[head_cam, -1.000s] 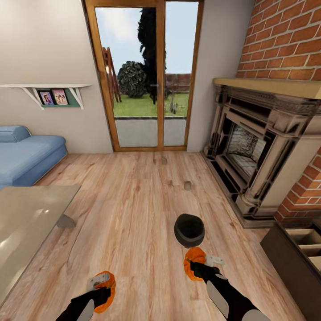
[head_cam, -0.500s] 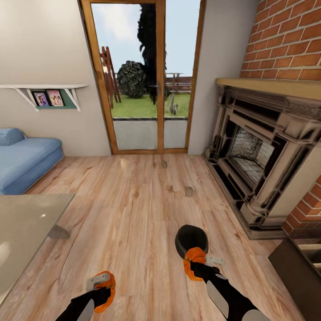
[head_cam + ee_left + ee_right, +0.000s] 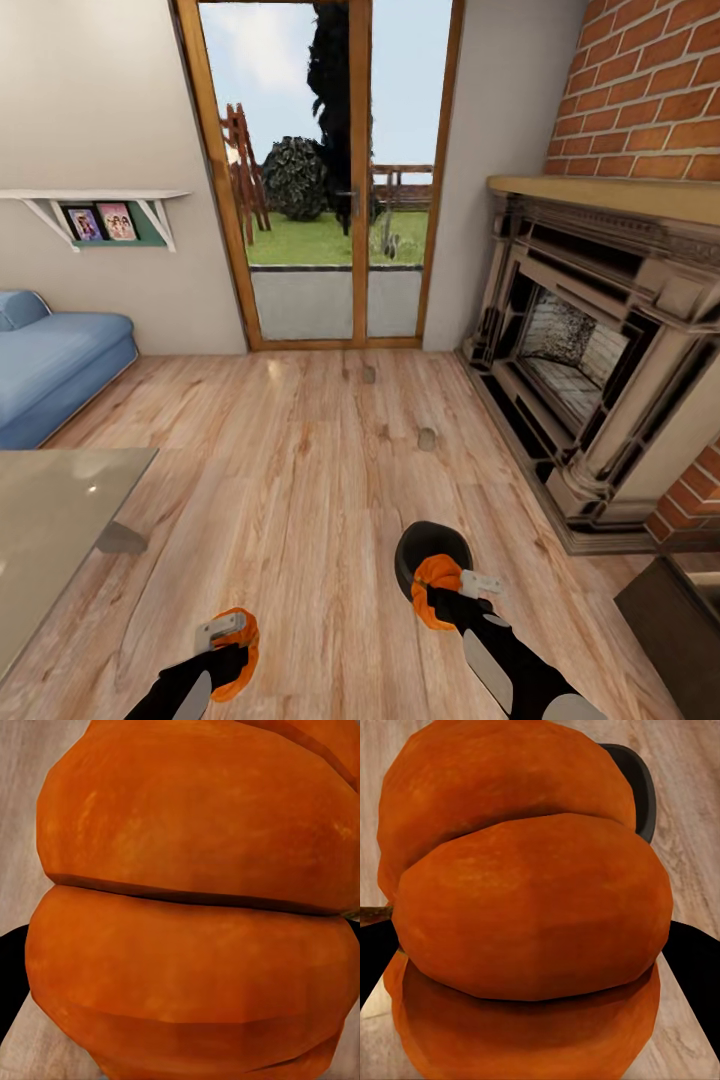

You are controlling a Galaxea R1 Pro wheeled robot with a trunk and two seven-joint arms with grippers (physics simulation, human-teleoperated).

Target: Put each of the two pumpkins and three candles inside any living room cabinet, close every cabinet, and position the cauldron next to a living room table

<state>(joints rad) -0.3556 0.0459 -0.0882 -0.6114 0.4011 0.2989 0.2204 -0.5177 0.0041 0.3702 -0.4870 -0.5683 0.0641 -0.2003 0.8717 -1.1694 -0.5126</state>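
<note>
The pumpkins are carried one per arm, apparently so both reach the cabinet in a single trip: the left pumpkin (image 3: 238,652) sits low in the frame at lower left, clamped in the left tool (image 3: 228,640), and the right pumpkin (image 3: 436,590) sits at lower centre-right, clamped in the right tool (image 3: 455,590). Both forearms extend forward, held low over the wooden floor (image 3: 300,480). The cauldron (image 3: 432,552) stands on the floor directly beyond the right pumpkin. Two candles (image 3: 427,439) lie on the floor at mid-frame, the farther one (image 3: 369,374) near the glass door (image 3: 310,180). A corner of the cabinet (image 3: 670,630) shows at lower right; the table (image 3: 50,520) occupies the lower left.
</note>
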